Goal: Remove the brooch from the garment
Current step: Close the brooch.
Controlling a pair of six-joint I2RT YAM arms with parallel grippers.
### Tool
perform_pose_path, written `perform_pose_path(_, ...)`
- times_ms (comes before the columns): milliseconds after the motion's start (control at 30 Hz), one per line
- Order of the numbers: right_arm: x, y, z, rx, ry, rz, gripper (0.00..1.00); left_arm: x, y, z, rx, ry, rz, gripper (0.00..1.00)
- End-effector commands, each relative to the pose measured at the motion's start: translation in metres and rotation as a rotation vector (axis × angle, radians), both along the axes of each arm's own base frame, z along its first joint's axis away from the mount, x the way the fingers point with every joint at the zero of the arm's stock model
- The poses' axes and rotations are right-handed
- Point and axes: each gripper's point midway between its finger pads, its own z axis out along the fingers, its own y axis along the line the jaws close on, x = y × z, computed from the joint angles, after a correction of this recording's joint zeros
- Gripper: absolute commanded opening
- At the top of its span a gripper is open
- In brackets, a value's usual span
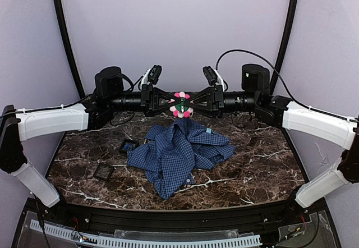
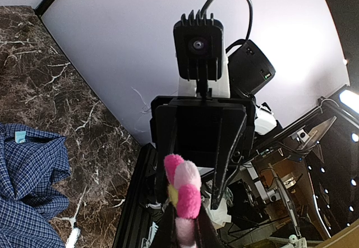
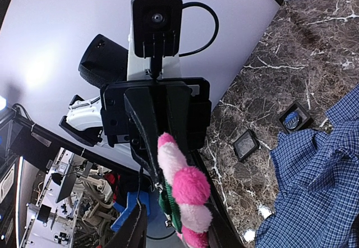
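The pink flower brooch (image 1: 181,103) hangs in the air between my two grippers, well above the table. My left gripper (image 1: 175,105) is shut on it; in the left wrist view the petals (image 2: 185,192) stick out from between the closed black fingers (image 2: 162,231). My right gripper (image 1: 188,105) faces it from the other side. In the right wrist view the brooch (image 3: 188,192) lies against one finger (image 3: 227,231), with a gap to the other at its green back. The blue checked garment (image 1: 176,152) lies crumpled below, apart from the brooch.
Two small black square trays (image 1: 104,173) (image 1: 128,145) sit on the dark marble table (image 1: 252,169) left of the shirt. The shirt's light-blue tag (image 1: 208,130) faces up near its right side. Black frame posts rise at both back corners.
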Motion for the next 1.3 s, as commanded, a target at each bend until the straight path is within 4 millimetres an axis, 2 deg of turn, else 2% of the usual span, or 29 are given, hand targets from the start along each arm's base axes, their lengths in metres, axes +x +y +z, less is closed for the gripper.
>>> perform_pose_path(0, -0.002, 0.005, 0.012, 0.058, -0.019, 0.041, 0.31, -0.004, -0.002, 0.007, -0.024, -0.015, -0.027, 0.01)
perform_pose_path(233, -0.002, 0.008, 0.009, 0.059, -0.008, 0.064, 0.21, -0.003, -0.003, 0.007, -0.026, -0.012, -0.030, 0.01)
perform_pose_path(500, -0.002, 0.008, 0.003, 0.058, 0.006, 0.062, 0.01, -0.003, -0.004, 0.007, -0.029, -0.010, -0.030, 0.01)
perform_pose_path(733, -0.001, 0.008, 0.003, 0.064, 0.013, 0.050, 0.00, 0.000, -0.004, 0.000, -0.002, -0.001, -0.016, 0.01)
perform_pose_path(800, 0.002, 0.006, 0.002, 0.058, 0.017, 0.027, 0.00, 0.002, -0.003, -0.002, 0.023, -0.007, -0.001, 0.18)
perform_pose_path(833, 0.005, 0.005, 0.002, 0.053, 0.021, 0.003, 0.00, 0.004, -0.003, -0.003, 0.031, -0.029, 0.017, 0.36)
perform_pose_path(867, 0.008, 0.004, 0.001, 0.047, 0.029, -0.019, 0.00, 0.005, -0.001, -0.004, 0.047, -0.029, 0.031, 0.45)
perform_pose_path(900, 0.011, 0.003, 0.000, 0.041, 0.037, -0.042, 0.00, 0.009, 0.001, -0.004, 0.057, -0.062, 0.063, 0.61)
perform_pose_path(967, 0.016, 0.001, 0.002, 0.042, 0.046, -0.079, 0.00, 0.013, 0.008, -0.004, 0.091, -0.114, 0.127, 0.76)
perform_pose_path(1100, 0.020, -0.002, 0.009, 0.058, 0.059, -0.114, 0.00, 0.018, 0.028, -0.012, 0.193, -0.218, 0.248, 0.84)
perform_pose_path(1267, 0.018, -0.002, 0.021, 0.093, 0.061, -0.109, 0.00, 0.013, 0.044, -0.037, 0.346, -0.319, 0.349, 0.85)
